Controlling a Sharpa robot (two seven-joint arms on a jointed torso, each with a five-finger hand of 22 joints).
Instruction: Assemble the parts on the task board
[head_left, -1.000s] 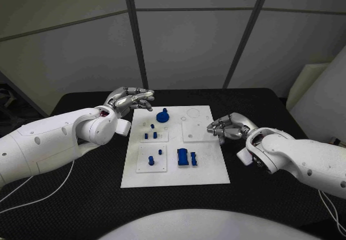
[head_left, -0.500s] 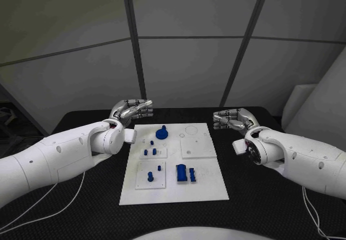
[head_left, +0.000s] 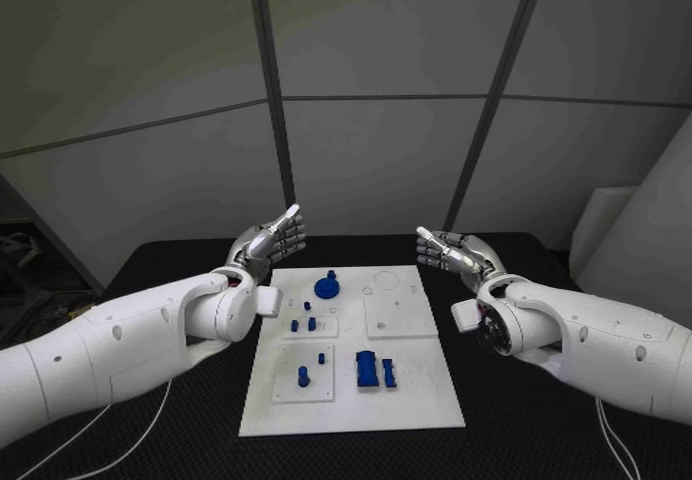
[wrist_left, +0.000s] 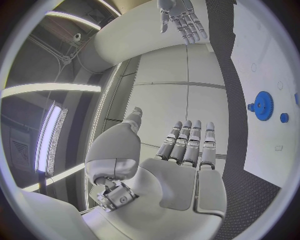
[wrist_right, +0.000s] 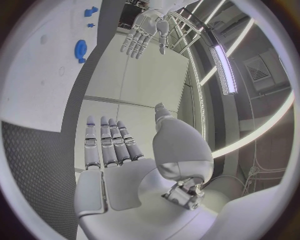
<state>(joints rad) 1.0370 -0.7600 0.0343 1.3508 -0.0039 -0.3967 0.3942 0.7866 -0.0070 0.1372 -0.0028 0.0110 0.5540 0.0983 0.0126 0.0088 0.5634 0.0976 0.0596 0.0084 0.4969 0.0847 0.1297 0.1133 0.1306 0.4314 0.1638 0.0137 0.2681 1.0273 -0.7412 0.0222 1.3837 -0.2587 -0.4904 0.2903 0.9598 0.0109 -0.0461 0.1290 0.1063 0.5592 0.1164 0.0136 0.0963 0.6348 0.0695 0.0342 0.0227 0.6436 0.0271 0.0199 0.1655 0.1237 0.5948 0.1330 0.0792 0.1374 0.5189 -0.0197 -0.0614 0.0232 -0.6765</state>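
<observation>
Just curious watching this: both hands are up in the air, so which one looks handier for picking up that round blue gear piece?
Probably the left hand: the blue gear sits on the task board's far left side, nearer that hand. The right hand is equally open but across the board.

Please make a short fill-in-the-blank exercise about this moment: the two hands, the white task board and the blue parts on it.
1. Both the left hand and the right hand are ____, holding nothing.
2. The blue parts lie on the white ____.
3. The blue gear lies at the board's far end, nearer the ____ hand.
4. The table under the board is ____ in colour.

Missing words: open; task board; left; black
</observation>
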